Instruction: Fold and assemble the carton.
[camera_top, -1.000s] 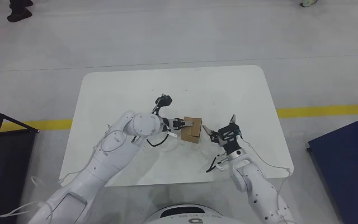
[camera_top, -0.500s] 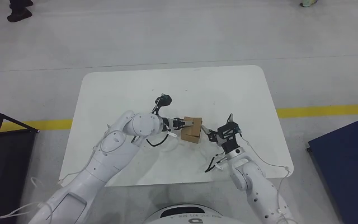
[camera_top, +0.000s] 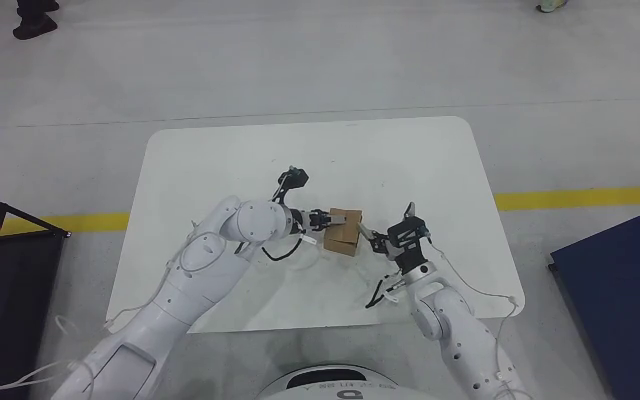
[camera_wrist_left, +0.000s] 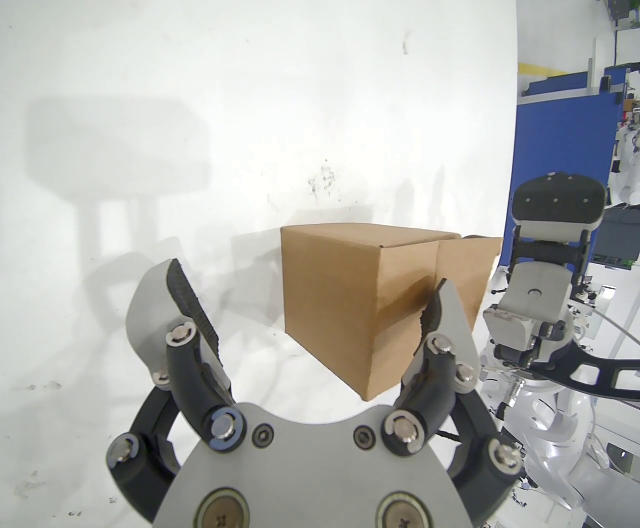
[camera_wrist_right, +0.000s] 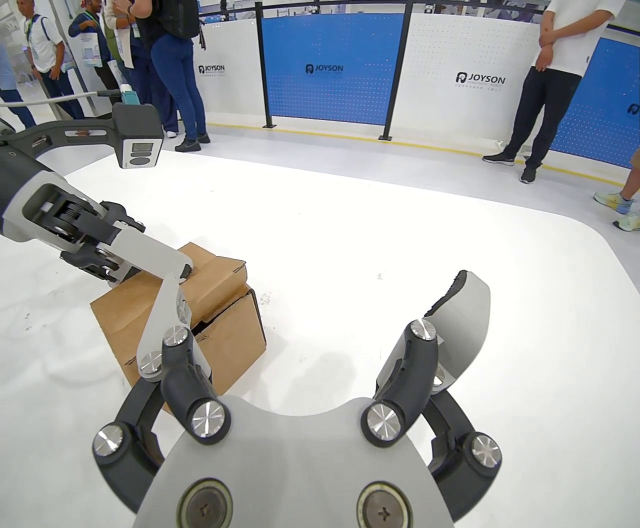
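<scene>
White table (camera_top: 200, 170) with rounded corners sits on a grey floor, and on my feed the work is gathered a little right of its middle. From the left side my left arm stretches across the tabletop, ending at the left gripper (camera_top: 320, 221), which is up against the left side of the carton (camera_top: 344, 231). Its fingers are spread apart and are not clamped on anything. From the right wrist camera I can see one of those fingers (camera_wrist_right: 150, 252) lying across the top of the box, its tip resting on the upper flap. The carton itself is a small brown box standing on the table between my two grippers. Its top flaps are folded down but not flush, with a dark gap showing along the seam at the near corner. Just right of it is the right gripper (camera_wrist_right: 320, 285), released, fingers wide. One finger reaches toward the carton's right side; I cannot tell whether it touches. Farther right, a yellow floor line (camera_top: 570, 198) runs past the table edge, with a blue panel (camera_top: 600, 300) beyond.
</scene>
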